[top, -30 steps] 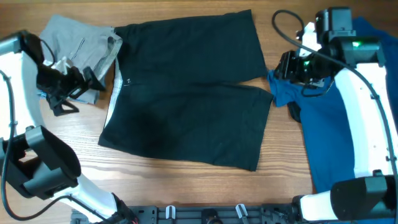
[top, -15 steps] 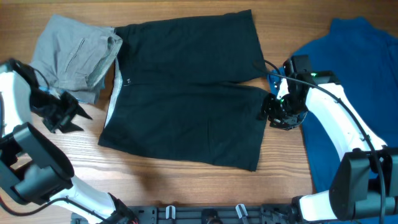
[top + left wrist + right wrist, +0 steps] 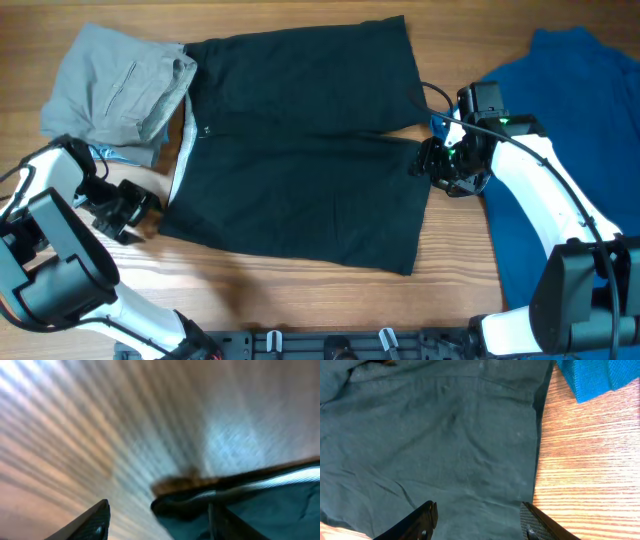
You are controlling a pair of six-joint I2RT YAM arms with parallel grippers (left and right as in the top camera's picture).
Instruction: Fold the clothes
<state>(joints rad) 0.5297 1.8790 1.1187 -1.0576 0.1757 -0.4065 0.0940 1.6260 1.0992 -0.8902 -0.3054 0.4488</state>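
The black shorts (image 3: pixel 300 150) lie spread flat across the middle of the table, pale waistband at the left. My left gripper (image 3: pixel 135 205) is open and low at the shorts' lower left corner; the left wrist view shows the corner with its white stripe (image 3: pixel 240 492) between the fingers (image 3: pixel 160 517), blurred. My right gripper (image 3: pixel 432 160) is open over the right edge of the shorts; the right wrist view shows its fingers (image 3: pixel 479 517) straddling the black fabric (image 3: pixel 445 435) at its edge. A grey garment (image 3: pixel 115 85) lies at the back left. A blue T-shirt (image 3: pixel 560 150) lies at the right.
A corner of the blue T-shirt (image 3: pixel 597 375) lies just beyond the shorts' edge on the bare wood (image 3: pixel 590 460). The table's front edge carries a black rail (image 3: pixel 330 345).
My left gripper has moved down and right from beside the grey garment to the shorts' lower left corner. My right gripper came down from the blue T-shirt to the shorts' right edge.
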